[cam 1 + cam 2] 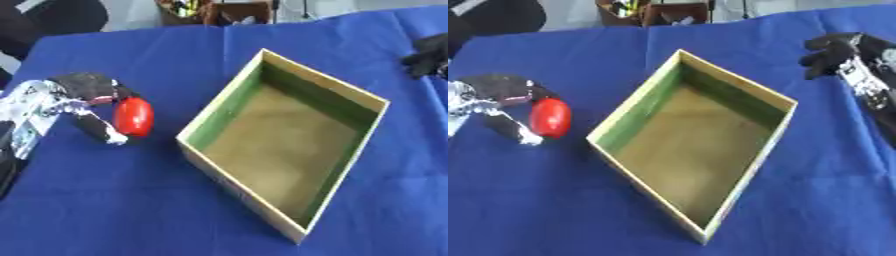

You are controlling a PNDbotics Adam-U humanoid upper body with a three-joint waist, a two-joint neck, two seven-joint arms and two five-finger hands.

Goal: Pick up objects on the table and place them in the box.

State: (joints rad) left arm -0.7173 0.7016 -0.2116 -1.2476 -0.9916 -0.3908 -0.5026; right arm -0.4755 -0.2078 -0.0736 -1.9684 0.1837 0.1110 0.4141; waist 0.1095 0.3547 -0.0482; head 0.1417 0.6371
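On blue cloth: L hand (83,95) grips red object (134,116), just left of box (206,117).

Left eye view: L hand's fingers (98,127) and thumb curl round the red oval object, which sits between them, low over or on the tablecloth (122,200); can't tell if it touches. Wooden box w/ green inner walls lies just beyond the fingertips, close but apart. R hand only a dark shape at the right edge.
Right eye view: R hand (833,52) shows near the upper right, well apart from box, dark fingers pointing left, holding nothing; can't tell if relaxed or closed.
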